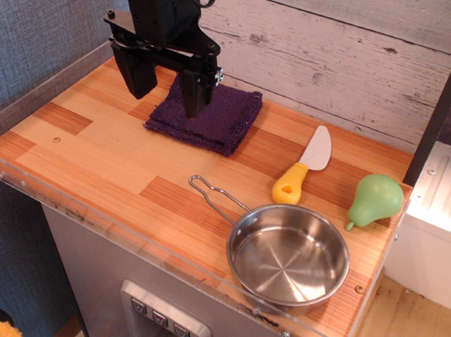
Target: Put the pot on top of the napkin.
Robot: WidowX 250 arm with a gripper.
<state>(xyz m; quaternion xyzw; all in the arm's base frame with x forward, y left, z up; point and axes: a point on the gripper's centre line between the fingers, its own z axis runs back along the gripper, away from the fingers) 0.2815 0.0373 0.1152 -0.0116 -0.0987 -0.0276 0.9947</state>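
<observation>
The pot (287,255), a shallow shiny steel pan, sits empty near the front right of the wooden counter. Its thin wire handle (211,197) points left and back. The napkin (208,114), a dark purple folded terry cloth, lies at the back of the counter. My black gripper (169,94) hangs open above the napkin's left part, its two fingers wide apart and pointing down, with nothing between them. One finger covers part of the cloth. The gripper is far from the pot.
A toy knife (304,165) with a yellow handle lies between napkin and pot. A green pear (375,200) stands at the right edge. A clear plastic rim (126,243) borders the counter's front and right. A dark post (446,92) rises at the right.
</observation>
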